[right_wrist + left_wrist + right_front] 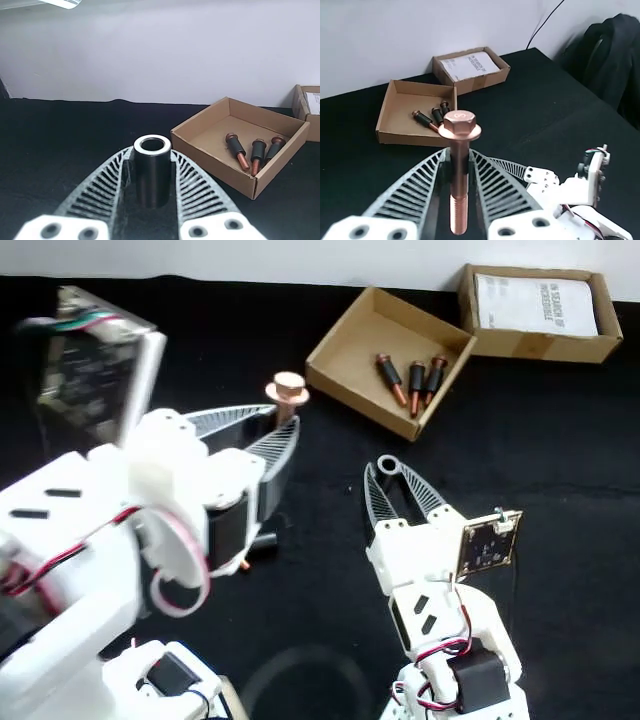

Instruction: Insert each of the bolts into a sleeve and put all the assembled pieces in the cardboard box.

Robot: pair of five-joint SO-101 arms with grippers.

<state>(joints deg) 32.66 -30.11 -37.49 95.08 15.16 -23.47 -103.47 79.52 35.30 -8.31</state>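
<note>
L gripper [279, 426] [457, 153], far left of the high view: fingers pinched on a copper bolt [287, 392] [459, 175]. Bolt stands upright betw. the 2 ribbed fingers. Its hex flange head pokes out past the fingertips; the threaded end hangs down below the fingers. Grip is on the smooth shank just under the head.

Under the L arm, on the black table [560, 490], lies a small dark piece w/ a copper tip [258, 545], partly hidden. Can't tell exactly what it is.

R gripper [386, 469] [152, 150], nr centre of the high view: fingers clamped on a dark sleeve [388, 465] [152, 172]. Sleeve sits upright right at the fingertips, one finger on each side, open bore facing up w/ a pale rim. Sleeve and bolt are apart, bolt up and to the left of it in the high view, not lined up.

Beyond the R gripper, the open cardboard box [340, 340] [387, 107] [200, 140] sits on the table at an angle. In it are 3 assembled pieces [392, 378] [422, 119] [237, 150], bolts w/ dark sleeves on, side by side nr one wall.

Far right, a 2nd cardboard box [530, 343] [470, 82] w/ a printed sheet inside, just beside the 1st box's corner.
</note>
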